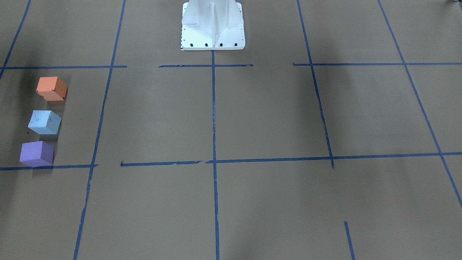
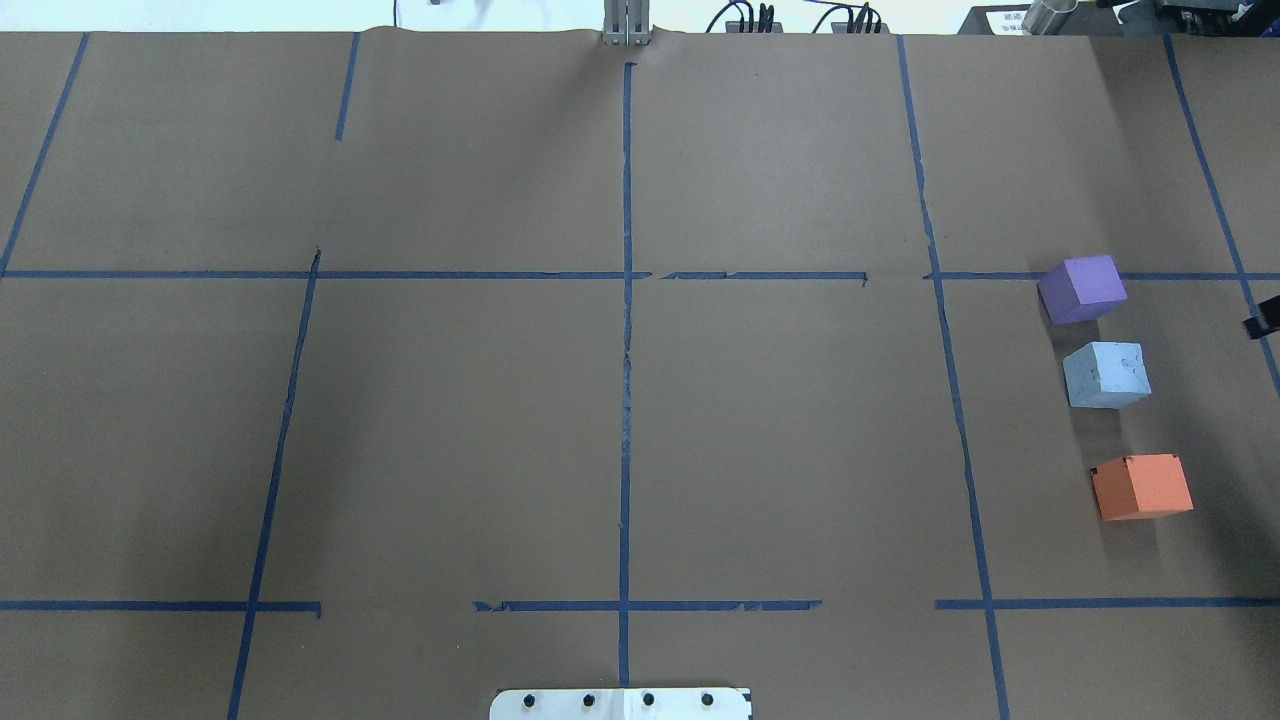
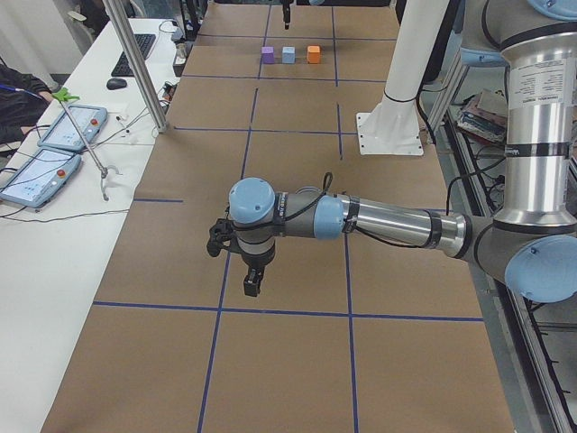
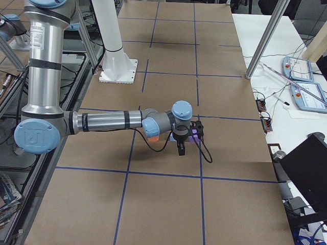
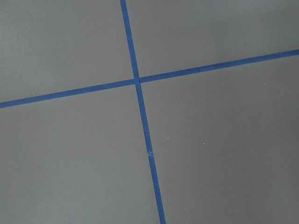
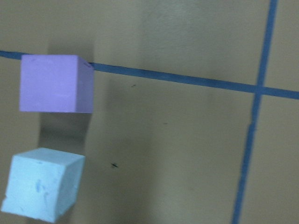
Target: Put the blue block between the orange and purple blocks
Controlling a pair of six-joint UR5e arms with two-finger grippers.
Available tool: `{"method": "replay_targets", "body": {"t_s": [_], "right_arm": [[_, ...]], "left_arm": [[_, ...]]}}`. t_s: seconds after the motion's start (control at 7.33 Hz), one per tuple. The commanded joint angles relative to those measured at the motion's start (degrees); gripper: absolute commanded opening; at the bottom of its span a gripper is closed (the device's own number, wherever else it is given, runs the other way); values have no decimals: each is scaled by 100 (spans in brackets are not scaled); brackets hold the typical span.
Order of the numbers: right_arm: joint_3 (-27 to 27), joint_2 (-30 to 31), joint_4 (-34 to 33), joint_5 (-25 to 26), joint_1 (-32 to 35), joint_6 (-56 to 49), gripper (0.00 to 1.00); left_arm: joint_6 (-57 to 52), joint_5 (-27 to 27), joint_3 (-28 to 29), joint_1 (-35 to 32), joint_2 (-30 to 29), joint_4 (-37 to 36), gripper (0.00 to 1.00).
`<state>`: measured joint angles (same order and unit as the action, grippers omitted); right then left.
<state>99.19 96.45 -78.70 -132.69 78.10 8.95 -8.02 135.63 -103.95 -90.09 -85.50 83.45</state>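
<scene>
**Blue block sits in the row; a light foam cube, best taken by its free sides**

The blue block [image 1: 44, 122] stands on the surface [image 1: 252, 119] in a line with the orange block [image 1: 51, 88] and the purple block [image 1: 36, 153], the blue one in the middle. It touches neither neighbour. It lies nearer the purple block than the orange, and is turned a little out of square with them. Judged from this, the placing looks done or nearly so.

The right tool [image 4: 180, 149] hangs over the surface beside the row, and its wrist camera looks down on the purple and blue blocks with no fingers in view. Whether that tool is open or closed cannot be told; nothing is seen in it. The left tool [image 3: 253, 281] hovers over bare surface and tape lines [image 5: 138, 81], well apart from the blocks, and its opening cannot be told either.

The blue block has a matte, pitted face with small dark nicks, which suggests foam: probably very light, slightly yielding and not slippery, with little risk of breakage. A hard squeeze could dent it, and a nudge could slide it. The likely best hold is from above, across the two upright faces that look away from the row, since the gap on the purple side seems tight for a finger.
</scene>
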Motion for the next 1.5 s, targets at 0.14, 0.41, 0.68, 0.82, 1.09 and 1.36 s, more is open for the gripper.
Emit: {"method": "replay_targets", "body": {"t_s": [0.14, 0.41, 0.68, 0.82, 1.09, 1.36], "right_arm": [[232, 40, -1806, -91, 1251, -1977, 100], [233, 15, -1781, -99, 1242, -1740, 100], [224, -12, -1781, -90, 1225, -1712, 100], [215, -12, -1772, -82, 1207, -1712, 100], [215, -12, -1745, -73, 1181, -1712, 100], [215, -21, -1737, -73, 1146, -1712, 100]], "left_arm": [[-16, -2, 85, -9, 86, -48, 100], [-25, 7, 190, -9, 269, 4, 100], [-59, 16, 330, -9, 454, 22, 100], [-42, 24, 340, -9, 482, -30, 100], [-33, -72, 191, -9, 508, -39, 100], [-60, -63, 173, 0, 596, 13, 100]]}}
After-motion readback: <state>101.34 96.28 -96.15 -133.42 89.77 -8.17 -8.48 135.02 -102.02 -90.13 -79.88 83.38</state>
